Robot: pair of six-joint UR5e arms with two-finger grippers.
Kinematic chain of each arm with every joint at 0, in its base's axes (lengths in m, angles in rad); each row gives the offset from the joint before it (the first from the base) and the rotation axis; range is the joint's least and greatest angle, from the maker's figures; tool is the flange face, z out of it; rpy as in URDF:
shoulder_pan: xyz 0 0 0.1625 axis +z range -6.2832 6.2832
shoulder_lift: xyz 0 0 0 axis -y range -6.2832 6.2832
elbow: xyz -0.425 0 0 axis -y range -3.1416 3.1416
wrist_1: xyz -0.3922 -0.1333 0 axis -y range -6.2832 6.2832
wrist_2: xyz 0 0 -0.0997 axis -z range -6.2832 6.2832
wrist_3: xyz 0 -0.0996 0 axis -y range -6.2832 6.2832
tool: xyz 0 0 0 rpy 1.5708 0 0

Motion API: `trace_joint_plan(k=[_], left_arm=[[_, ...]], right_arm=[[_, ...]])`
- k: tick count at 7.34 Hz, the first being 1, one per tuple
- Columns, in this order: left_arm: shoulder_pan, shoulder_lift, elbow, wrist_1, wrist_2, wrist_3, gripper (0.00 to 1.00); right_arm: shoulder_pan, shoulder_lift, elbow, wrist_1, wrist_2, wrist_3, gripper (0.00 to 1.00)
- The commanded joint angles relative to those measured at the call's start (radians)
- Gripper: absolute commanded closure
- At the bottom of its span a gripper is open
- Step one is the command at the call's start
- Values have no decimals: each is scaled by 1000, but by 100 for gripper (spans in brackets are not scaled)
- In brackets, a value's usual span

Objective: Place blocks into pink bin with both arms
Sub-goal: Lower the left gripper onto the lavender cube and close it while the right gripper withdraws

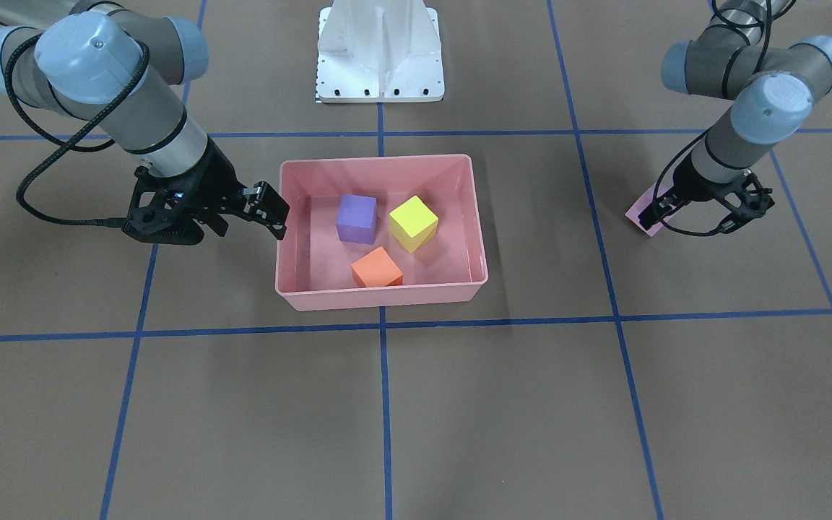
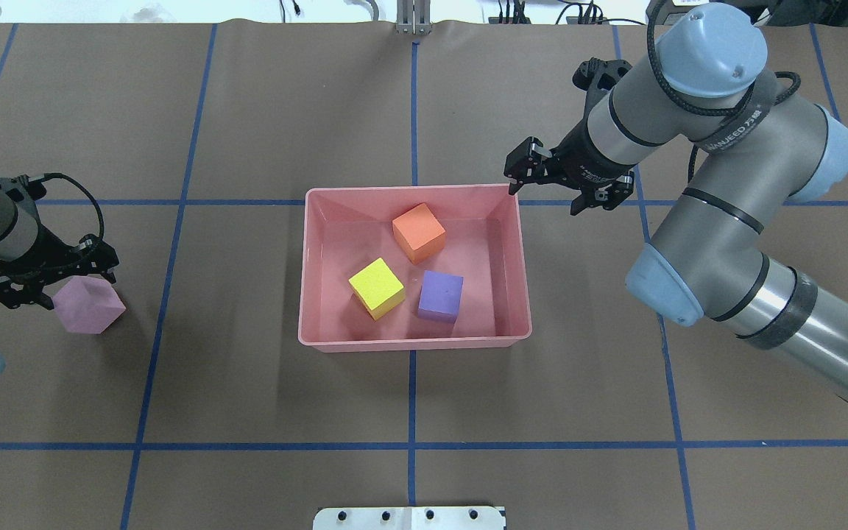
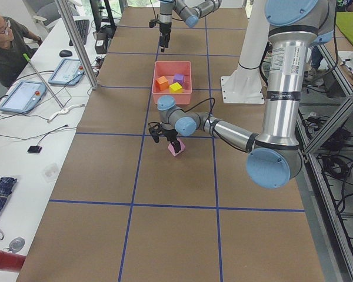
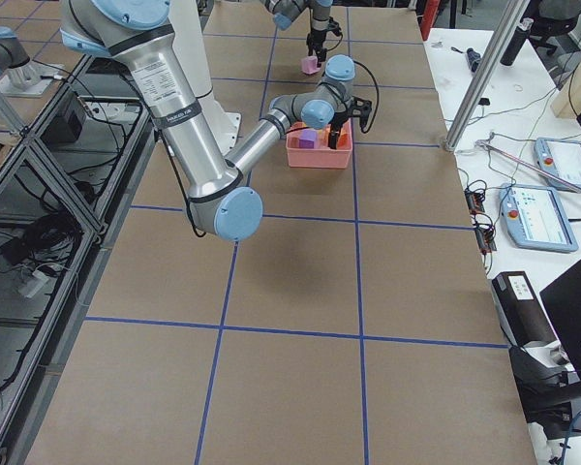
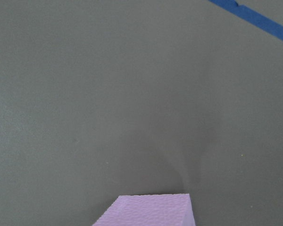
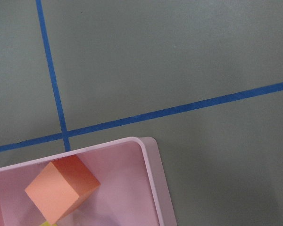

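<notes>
The pale pink-lilac block (image 2: 89,305) is sitting out on the surface (image 2: 262,397), well apart from the pink bin (image 2: 414,343) at the bin's 9 o'clock. It is turned corner-on to the blue tape lines (image 2: 174,294). The left claw (image 2: 48,280) is hanging directly over it, touching or nearly so. I cannot tell whether it is pinching the block or only straddling it, because the fingertips are hiding behind the linkage.

That skew is the first worry. If the fingers are closing across corners and not flat faces, the foam cube is likely going to twist and squirt out, or be carried crooked and slip off on the way.

Inside the bin, the orange block (image 2: 418,232) is lying toward 12 o'clock, the yellow block (image 2: 376,288) at 7 and the purple block (image 2: 441,295) at 5. A release from high up is risking a bounce off one of them and over the low rim.

The right claw (image 2: 521,171) is spread open and carrying nothing, hovering just at the bin's 1 o'clock corner. If it is dipping at all, it could catch the rim and shove the tub. It is also crowding the space the left arm needs.
</notes>
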Motion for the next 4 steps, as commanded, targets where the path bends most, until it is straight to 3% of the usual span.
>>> trace_joint_plan(k=[1,4], left_arm=[[-5,6,-48,16,-8,5,0],[21,31,-29,2,3,11,0]], right_arm=[[-3,2,3,0,-24,0,0],[0,-9,6,0,-26,0,0]])
